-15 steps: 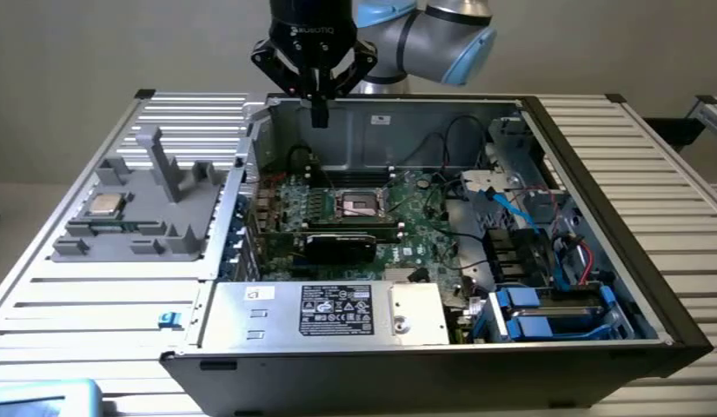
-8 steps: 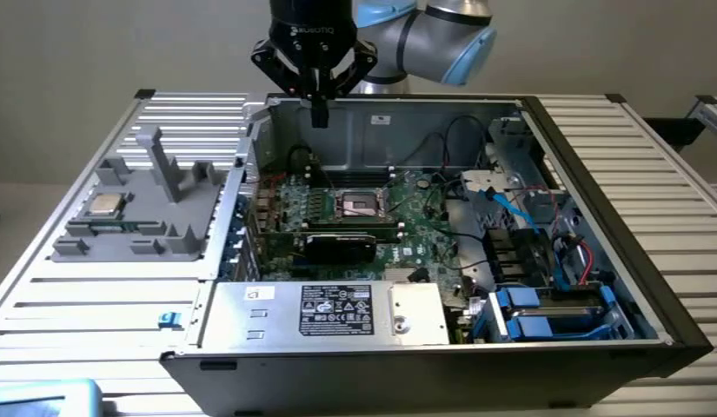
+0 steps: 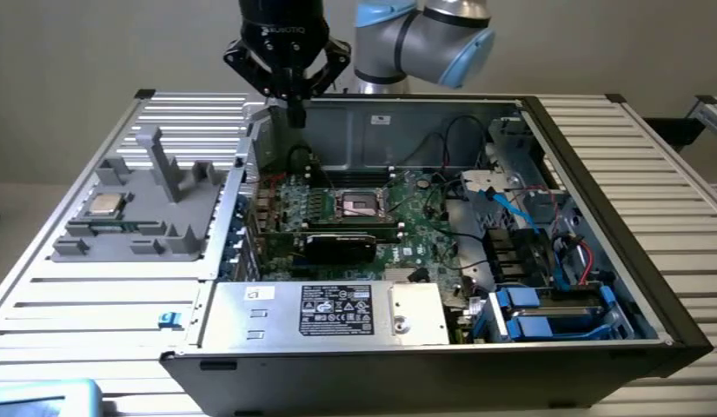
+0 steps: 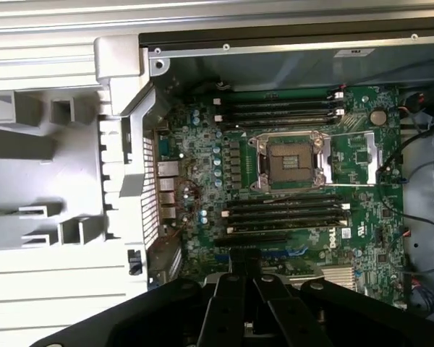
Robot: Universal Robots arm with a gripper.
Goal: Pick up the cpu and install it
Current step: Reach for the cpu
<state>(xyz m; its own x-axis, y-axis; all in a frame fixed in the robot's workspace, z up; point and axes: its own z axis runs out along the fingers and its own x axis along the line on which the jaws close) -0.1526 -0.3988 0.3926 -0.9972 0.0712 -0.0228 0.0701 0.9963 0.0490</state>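
The cpu [image 3: 104, 205], a small square chip with a shiny metal top, lies flat on the grey fixture [image 3: 161, 228] at the exterior view's left, outside the computer case. My gripper [image 3: 293, 111] hangs high over the case's back left corner, shut, with nothing between its fingers. It is well above and behind the cpu, off to the cpu's right. The open socket [image 3: 361, 204] sits in the middle of the green motherboard [image 3: 422, 217]. In the wrist view the socket [image 4: 288, 160] lies bare in its metal frame, and my gripper [image 4: 244, 259] shows as closed black fingers.
An open computer case [image 3: 614, 217] lies on a slatted metal table [image 3: 91, 304]. A black graphics card [image 3: 347, 243] stands just in front of the socket. A silver power supply [image 3: 323, 311] fills the front. Cables and blue drive bays [image 3: 544, 308] crowd the right side. Upright posts [image 3: 159, 161] rise from the fixture.
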